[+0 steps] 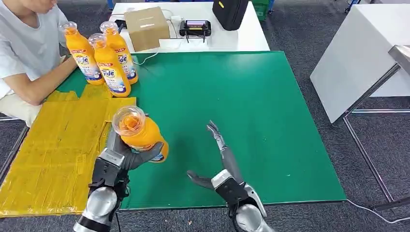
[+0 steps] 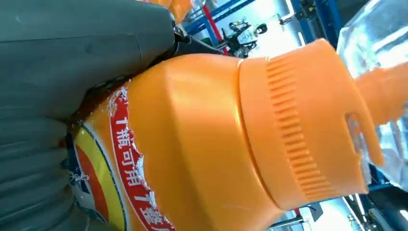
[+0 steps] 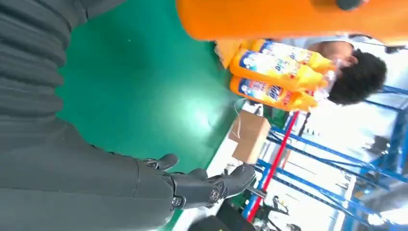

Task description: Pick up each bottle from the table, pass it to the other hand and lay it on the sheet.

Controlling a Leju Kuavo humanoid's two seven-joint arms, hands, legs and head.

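Note:
My left hand (image 1: 126,155) grips an orange bottle (image 1: 140,133) with a clear cap, lifted above the green table (image 1: 251,111) beside the yellow sheet (image 1: 53,150). Up close the bottle (image 2: 231,134) shows its ribbed orange neck and red-and-white label against my left hand (image 2: 72,57). My right hand (image 1: 220,166) hovers over the table to the right of the bottle, fingers apart and holding nothing. Its dark fingers (image 3: 207,185) reach out over the green surface, with the held bottle (image 3: 288,17) beyond them. Three more orange bottles (image 1: 104,58) stand upright at the table's far left.
A person in a white shirt (image 1: 26,48) sits at the far left with an arm by the standing bottles. A white table (image 1: 241,34) behind carries a cardboard box (image 1: 146,27), a black device (image 1: 195,27) and a black bag (image 1: 230,12). Another white table (image 1: 360,53) stands at right.

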